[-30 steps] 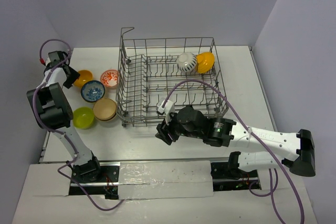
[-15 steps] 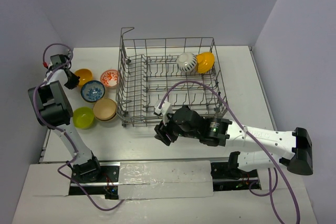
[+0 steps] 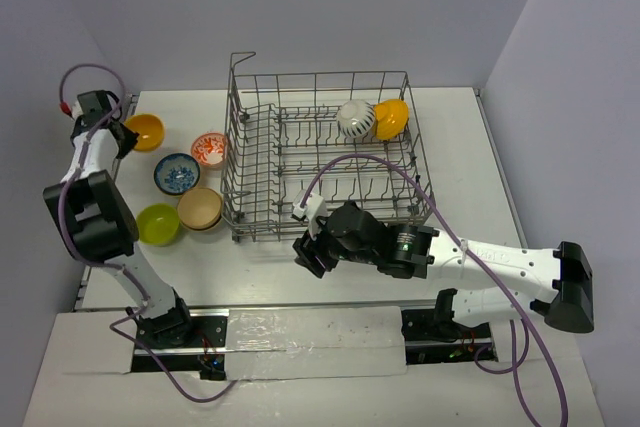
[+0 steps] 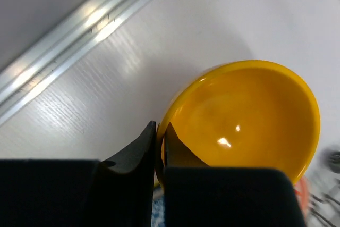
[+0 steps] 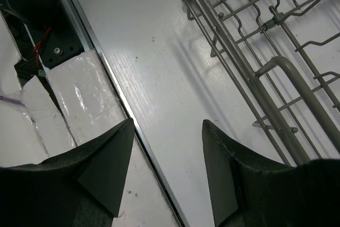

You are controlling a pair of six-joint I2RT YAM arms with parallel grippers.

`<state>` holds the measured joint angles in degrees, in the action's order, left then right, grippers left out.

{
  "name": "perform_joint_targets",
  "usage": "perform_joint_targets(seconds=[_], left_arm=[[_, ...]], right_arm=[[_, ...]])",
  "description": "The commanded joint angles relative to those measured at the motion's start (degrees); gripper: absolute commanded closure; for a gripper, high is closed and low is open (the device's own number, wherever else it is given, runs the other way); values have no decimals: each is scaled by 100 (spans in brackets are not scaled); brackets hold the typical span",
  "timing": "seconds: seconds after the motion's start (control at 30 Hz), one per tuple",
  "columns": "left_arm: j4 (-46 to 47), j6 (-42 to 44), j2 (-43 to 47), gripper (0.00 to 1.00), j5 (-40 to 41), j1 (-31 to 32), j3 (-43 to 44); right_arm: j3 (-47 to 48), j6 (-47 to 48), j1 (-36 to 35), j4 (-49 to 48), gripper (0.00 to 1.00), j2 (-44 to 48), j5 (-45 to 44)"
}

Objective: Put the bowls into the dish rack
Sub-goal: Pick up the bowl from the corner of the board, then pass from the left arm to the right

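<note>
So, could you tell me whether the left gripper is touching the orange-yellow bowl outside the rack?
Touching. The left wrist view shows the left gripper shut on the rim of the orange-yellow bowl, one finger each side.

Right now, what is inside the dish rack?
In the dish rack, at its far right corner, sit a white striped bowl and an orange-yellow bowl beside it. The right arm and its cable cover part of the near side, so that stretch is unseen.

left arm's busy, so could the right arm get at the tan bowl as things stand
Probably yes: the right gripper is open, though the dish rack's near left corner stands between it and the tan bowl.
</note>
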<state>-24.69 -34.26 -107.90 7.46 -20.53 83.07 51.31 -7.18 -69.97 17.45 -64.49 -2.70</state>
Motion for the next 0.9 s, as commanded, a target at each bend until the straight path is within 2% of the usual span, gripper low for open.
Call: perform_joint_targets(seconds=[0.0,0.17,0.3,0.43,0.53,0.63,0.8,0.87], left_arm=[[316,95,1340,100,256,58,587],[-79,288,2079,100,80,251,1176],[-19,464,2799,100,-420,751,888],[-290,859,3283,100,-491,1997,816],[-572,982,3547,100,-553,2675,781],[-791,1096,3784,100,-650,3115,702],[-1362,1360,3662,100,-667,3775,843],[-1451,1527,3557,100,-467,4293,851]], right_arm=[[256,15,-25,47,38,-46,-205],[415,15,-34,197,38,59,-318],[643,181,-25,276,37,322,-600],[1265,568,-43,311,35,490,-942],[1801,1050,-51,425,34,534,-1162],[2197,1655,-130,478,34,534,-1382],[2533,2694,-446,505,33,376,-1716],[2559,3169,-613,470,32,297,-1988]])
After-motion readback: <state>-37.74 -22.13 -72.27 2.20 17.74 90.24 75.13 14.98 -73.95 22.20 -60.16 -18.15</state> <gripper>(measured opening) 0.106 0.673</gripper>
